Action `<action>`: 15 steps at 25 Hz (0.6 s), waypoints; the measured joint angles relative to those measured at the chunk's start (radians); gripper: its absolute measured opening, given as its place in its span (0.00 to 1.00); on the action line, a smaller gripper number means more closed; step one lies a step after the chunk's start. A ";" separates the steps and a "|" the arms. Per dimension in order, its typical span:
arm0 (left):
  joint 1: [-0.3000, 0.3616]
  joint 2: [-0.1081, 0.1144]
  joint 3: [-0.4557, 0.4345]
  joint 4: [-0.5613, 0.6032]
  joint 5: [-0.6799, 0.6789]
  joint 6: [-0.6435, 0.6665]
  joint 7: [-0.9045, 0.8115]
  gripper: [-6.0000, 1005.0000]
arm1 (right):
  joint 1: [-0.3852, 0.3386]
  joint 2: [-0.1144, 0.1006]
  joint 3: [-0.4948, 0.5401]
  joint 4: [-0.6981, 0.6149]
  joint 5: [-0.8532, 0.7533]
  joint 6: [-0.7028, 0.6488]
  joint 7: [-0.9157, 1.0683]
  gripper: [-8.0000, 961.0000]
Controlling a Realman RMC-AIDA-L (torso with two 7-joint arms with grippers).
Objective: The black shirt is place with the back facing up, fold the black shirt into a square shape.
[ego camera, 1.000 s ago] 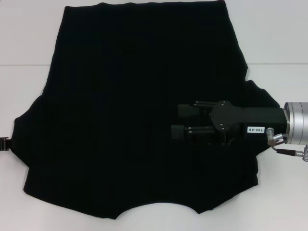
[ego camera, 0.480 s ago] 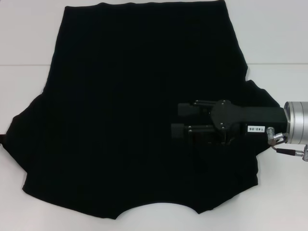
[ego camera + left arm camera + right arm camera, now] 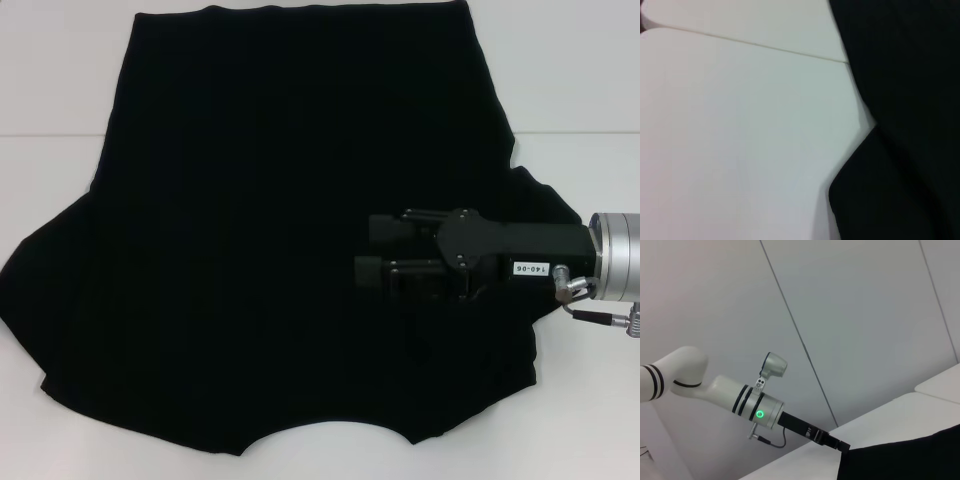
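The black shirt [image 3: 280, 200] lies spread flat on the white table [image 3: 570, 80], its curved neckline at the near edge. My right gripper [image 3: 366, 250] hovers over the shirt's right part, pointing left, open with nothing between its fingers. The left gripper is out of the head view. It shows in the right wrist view, where the left gripper [image 3: 839, 445] meets the corner of the shirt [image 3: 905, 455] and is shut on the left sleeve. The left wrist view holds only the shirt's edge [image 3: 905, 125] and bare table [image 3: 740, 140].
A seam [image 3: 40, 136] runs across the table. White table surface shows to the left, right and far side of the shirt. A plain wall [image 3: 850, 315] stands behind the left arm [image 3: 735, 395].
The left sleeve has been drawn out to the left, now reaching the head view's left edge. The left gripper has slid out of that view. The right arm has not moved.
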 joint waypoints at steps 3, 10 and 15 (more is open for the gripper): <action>0.003 0.000 -0.008 0.002 -0.001 -0.003 0.001 0.01 | -0.003 0.000 0.000 0.000 0.006 0.001 -0.001 0.87; 0.013 0.000 -0.030 0.016 -0.004 -0.001 0.006 0.00 | -0.004 0.000 0.000 0.000 0.012 0.003 -0.003 0.87; 0.019 -0.001 -0.036 0.024 -0.007 0.005 0.005 0.00 | -0.004 0.000 0.000 0.000 0.014 0.003 -0.003 0.87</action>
